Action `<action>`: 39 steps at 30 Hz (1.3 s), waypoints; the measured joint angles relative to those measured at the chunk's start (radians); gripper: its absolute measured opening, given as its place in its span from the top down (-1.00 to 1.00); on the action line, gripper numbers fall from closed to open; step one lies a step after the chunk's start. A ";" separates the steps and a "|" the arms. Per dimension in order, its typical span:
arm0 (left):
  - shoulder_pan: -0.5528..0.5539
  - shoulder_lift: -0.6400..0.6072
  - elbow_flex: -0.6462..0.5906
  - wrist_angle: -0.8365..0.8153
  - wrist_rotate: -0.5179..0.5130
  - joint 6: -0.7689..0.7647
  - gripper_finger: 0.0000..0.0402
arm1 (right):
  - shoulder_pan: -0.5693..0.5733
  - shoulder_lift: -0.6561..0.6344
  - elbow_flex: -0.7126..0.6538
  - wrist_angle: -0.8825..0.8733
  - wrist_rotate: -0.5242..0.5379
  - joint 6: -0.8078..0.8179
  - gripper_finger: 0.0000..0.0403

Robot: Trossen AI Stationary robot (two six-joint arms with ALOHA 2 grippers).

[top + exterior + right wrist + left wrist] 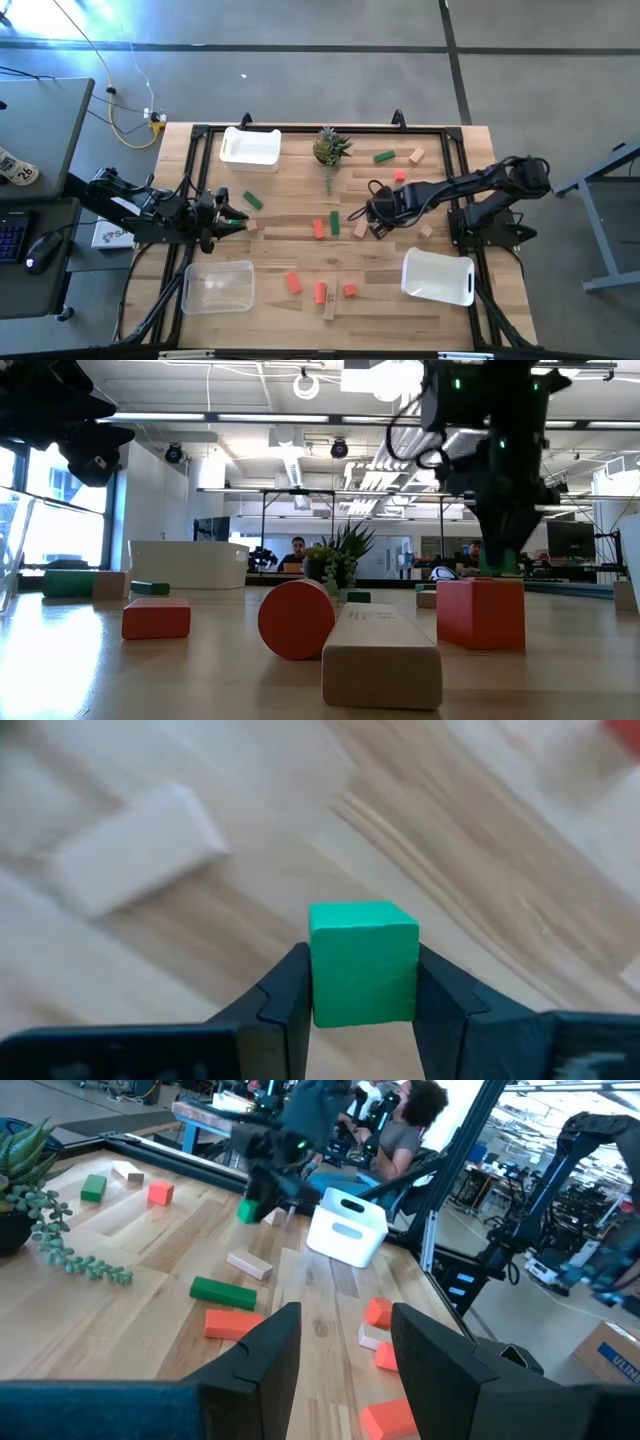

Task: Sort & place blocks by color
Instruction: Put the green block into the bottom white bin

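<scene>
Red-orange, green and tan blocks lie scattered on the wooden table (300,250). My right gripper (360,214) is over the table's middle, shut on a green cube (364,970); the left wrist view shows that cube (248,1210) under the far arm. Close by rest a green bar (334,222), a red block (319,229) and a tan block (360,229). My left gripper (234,220) hovers open at the table's left side, touching nothing; its fingers (270,1350) point across at a green bar (222,1291) and a red bar (235,1323). My right gripper pinches the green cube by two opposite side faces (318,975), one finger (290,990) on each side. The fingers come at it from above, slanting down. The cube sits square between them, low over the table; whether its underside touches the wood I cannot tell.
A white bin (250,148) stands at the far left, a clear bin (218,287) at the near left and another white bin (438,276) at the near right. A potted plant (330,148) sits at the far middle. More blocks lie near the front edge (320,292).
</scene>
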 joint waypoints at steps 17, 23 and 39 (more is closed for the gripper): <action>0.000 0.000 0.000 0.000 -0.001 0.002 0.28 | 0.370 -0.001 0.288 -0.403 0.218 0.425 0.47; 0.000 0.000 0.000 0.000 -0.001 0.004 0.28 | 0.475 -0.001 0.288 -0.406 0.194 0.542 0.47; 0.000 0.000 0.000 0.000 -0.001 0.009 0.28 | 0.718 0.004 0.288 -0.459 0.072 0.960 0.47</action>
